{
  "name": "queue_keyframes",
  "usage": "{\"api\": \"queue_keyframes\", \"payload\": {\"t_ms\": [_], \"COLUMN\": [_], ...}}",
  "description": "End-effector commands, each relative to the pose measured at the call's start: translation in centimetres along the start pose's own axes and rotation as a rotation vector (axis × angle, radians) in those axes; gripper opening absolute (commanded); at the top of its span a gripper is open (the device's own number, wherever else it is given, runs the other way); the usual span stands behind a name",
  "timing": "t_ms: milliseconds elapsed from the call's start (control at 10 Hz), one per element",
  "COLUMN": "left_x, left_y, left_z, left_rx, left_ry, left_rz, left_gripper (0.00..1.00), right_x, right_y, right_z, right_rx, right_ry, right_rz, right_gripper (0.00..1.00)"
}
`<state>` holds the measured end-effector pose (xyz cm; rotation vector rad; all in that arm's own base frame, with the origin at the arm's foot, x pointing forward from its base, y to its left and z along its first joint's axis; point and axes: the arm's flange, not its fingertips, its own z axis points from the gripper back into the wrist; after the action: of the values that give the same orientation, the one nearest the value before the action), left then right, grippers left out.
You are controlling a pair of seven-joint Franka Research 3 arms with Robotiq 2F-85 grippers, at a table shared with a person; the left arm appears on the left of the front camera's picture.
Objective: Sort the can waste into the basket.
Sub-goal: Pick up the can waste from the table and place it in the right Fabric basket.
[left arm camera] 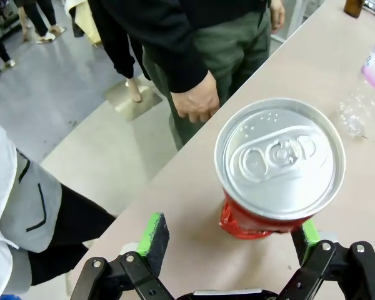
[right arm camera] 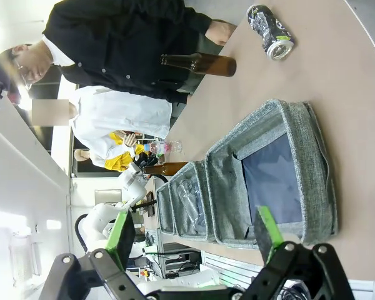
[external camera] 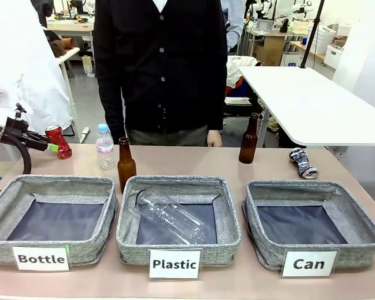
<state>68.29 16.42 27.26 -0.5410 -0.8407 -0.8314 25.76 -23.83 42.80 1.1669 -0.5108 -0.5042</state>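
2 cans, both on the table, none in the Can basket (external camera: 315, 187). Red can (external camera: 58, 142) sits far left between the spread fingers of the left gripper (left arm camera: 231, 230), one pad clearly off it, not pinched. Silver can (external camera: 302, 162) lies just behind the Can basket. Right gripper (right arm camera: 194, 232) fingers spread, nothing between. 3 baskets in a row. 2 brown bottles (external camera: 125, 164). 2 clear plastic bottles (external camera: 104, 147), 1 lying in the Plastic basket (external camera: 228, 219).
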Motion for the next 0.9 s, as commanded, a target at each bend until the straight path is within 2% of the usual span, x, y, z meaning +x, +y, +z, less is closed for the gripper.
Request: {"api": "queue_keyframes", "payload": {"t_ms": [0,300,500,800], "left_x": [-0.2,-0.2,-0.3,-0.3], "left_y": [0.6,0.5,0.4,0.7], "left_z": [-0.6,-0.9,-1.3,-1.7], "left_rx": [-0.016,-0.037,-0.082,-0.085], "left_ry": [-0.054,-0.147,-0.171,-0.213], "left_rz": [-0.03,-0.043,-0.051,-0.061], "left_gripper": [1.0,1.0,1.0,1.0], "right_x": [0.1,0.1,0.1,0.1], "right_y": [0.0,0.0,0.0,0.0], "right_z": [-0.1,-0.1,-0.1,-0.1], "right_rx": [0.026,0.026,0.026,0.026], "right_ry": [-0.014,-0.014,-0.014,-0.014], "right_rz": [0.023,0.023,0.023,0.023], "right_gripper": [1.0,1.0,1.0,1.0]}}
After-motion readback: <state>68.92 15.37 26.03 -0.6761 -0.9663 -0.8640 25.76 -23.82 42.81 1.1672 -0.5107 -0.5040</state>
